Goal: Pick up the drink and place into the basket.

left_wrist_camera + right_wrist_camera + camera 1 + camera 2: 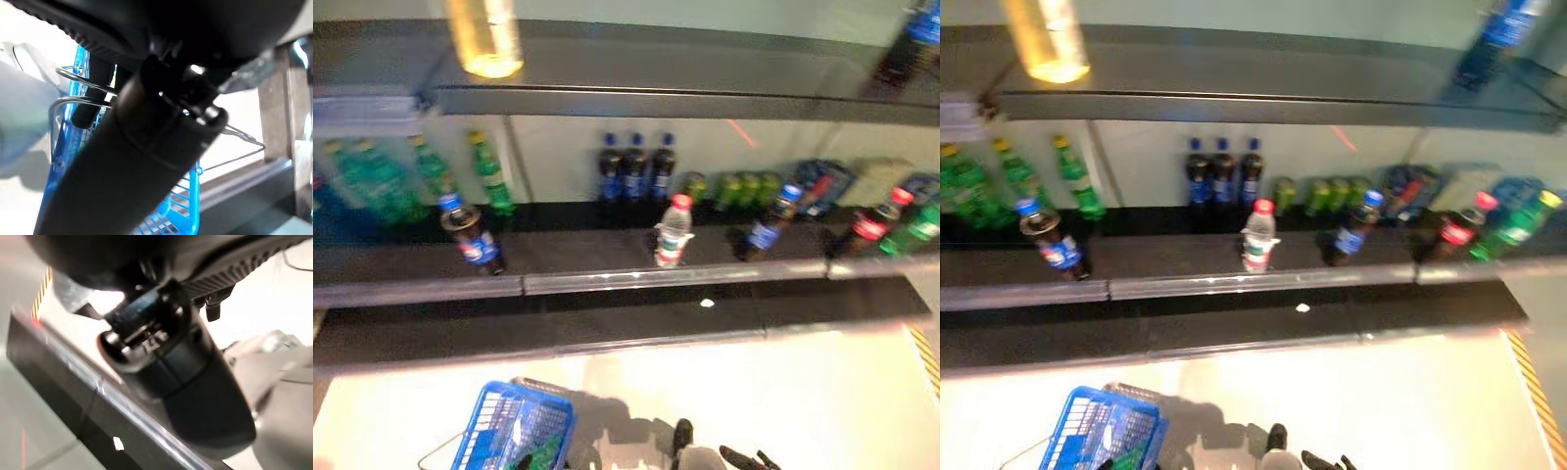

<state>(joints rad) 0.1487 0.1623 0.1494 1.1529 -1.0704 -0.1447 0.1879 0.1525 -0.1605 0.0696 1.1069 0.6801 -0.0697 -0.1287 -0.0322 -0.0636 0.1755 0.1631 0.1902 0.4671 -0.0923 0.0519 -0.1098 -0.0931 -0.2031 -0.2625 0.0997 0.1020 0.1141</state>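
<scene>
Drinks stand on a dark shelf (636,279): a blue-capped cola bottle (470,235) at the left, a clear red-capped water bottle (673,233) in the middle, and another cola bottle (769,227) to its right. The blue wire basket (514,431) hangs at the lower left with something green inside. In the left wrist view my left hand (146,147) has a finger (90,100) hooked over the basket's wire handles (78,78). My right hand (705,455) shows at the bottom centre, open and empty, well below the shelf.
Three cola bottles (634,166) stand at the shelf's back, green bottles (489,174) at the left, and a red-capped cola (873,225) with one green bottle at the right. A yellow bottle (484,34) stands on the upper shelf. Pale floor lies before the shelf.
</scene>
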